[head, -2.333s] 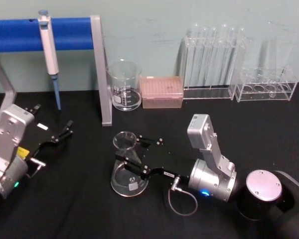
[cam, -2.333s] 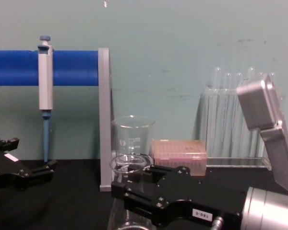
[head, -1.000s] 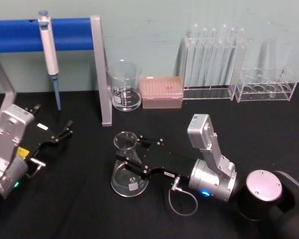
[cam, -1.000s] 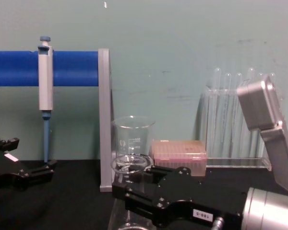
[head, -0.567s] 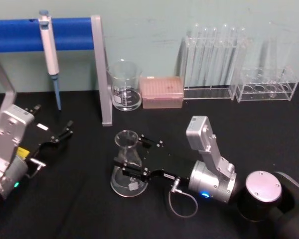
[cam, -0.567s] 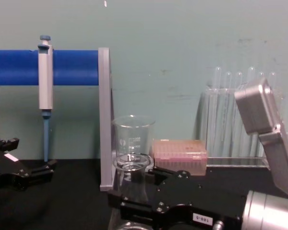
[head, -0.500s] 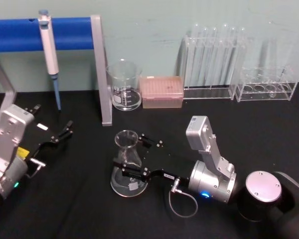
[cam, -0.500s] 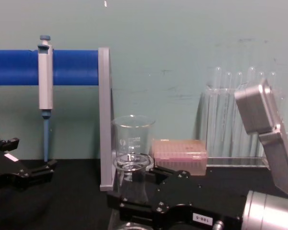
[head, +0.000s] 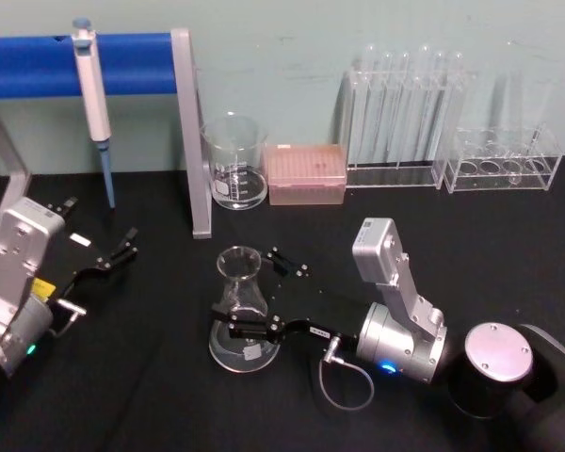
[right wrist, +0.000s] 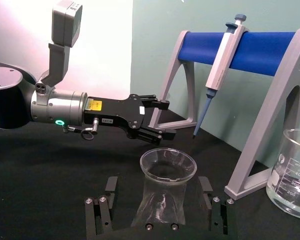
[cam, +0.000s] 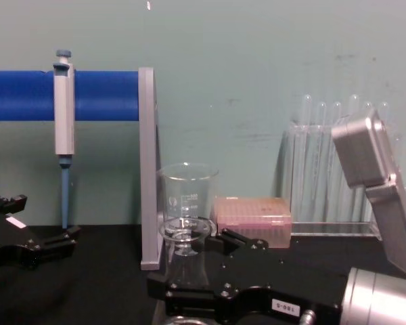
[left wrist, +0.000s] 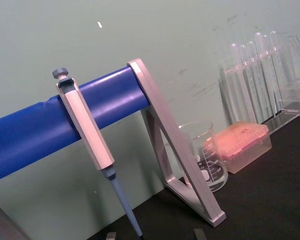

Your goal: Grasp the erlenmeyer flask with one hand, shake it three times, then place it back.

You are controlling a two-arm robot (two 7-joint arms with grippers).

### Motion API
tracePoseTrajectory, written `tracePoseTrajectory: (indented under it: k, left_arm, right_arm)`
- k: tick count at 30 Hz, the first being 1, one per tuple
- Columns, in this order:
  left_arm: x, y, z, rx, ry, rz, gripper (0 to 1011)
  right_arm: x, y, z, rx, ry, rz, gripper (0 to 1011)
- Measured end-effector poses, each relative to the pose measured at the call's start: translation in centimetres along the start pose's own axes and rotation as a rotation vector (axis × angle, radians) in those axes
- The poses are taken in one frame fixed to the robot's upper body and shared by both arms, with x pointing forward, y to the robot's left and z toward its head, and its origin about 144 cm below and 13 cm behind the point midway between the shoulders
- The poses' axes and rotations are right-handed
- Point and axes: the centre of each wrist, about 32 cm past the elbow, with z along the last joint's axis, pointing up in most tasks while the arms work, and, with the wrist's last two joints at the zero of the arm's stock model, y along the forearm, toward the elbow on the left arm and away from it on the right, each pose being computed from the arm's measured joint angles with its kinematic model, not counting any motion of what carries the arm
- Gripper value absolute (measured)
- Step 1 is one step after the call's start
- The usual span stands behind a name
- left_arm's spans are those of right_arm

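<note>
The erlenmeyer flask point(head: 239, 303) is clear glass and stands upright on the black table, base flat. My right gripper point(head: 244, 286) is open, with one black finger on each side of the flask's neck. The right wrist view shows a gap between the flask point(right wrist: 164, 196) and each finger point(right wrist: 108, 199). In the chest view the flask point(cam: 185, 252) rises just in front of the right gripper point(cam: 189, 261). My left gripper point(head: 102, 222) rests open at the table's left, well apart from the flask, and also appears in the right wrist view point(right wrist: 167, 118).
A glass beaker point(head: 235, 164) and a pink tip box point(head: 306, 174) stand behind the flask. A test tube rack point(head: 405, 122) and an empty clear rack point(head: 501, 162) line the back right. A pipette point(head: 92, 94) hangs on the blue stand point(head: 190, 132) at the back left.
The flask was tilted in my right gripper's grasp, then came upright onto the table. The right fingers have since spread apart and let it go. The left arm has not moved.
</note>
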Motion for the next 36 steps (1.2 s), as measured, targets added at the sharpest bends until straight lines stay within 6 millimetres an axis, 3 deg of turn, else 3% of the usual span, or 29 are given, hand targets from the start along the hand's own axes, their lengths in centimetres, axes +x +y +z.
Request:
tracePoseTrajectory:
  k: [23, 36]
  left_arm:
    - [0.0, 0.0, 0.0, 0.0, 0.0, 0.0, 1001]
    - [0.0, 0.0, 0.0, 0.0, 0.0, 0.0, 1001]
  right_arm:
    - [-0.3, -0.5, 0.3, 0.005, 0.002, -0.006, 1000]
    - [-1.8, -3.0, 0.4, 0.009, 0.032, -0.038, 1000]
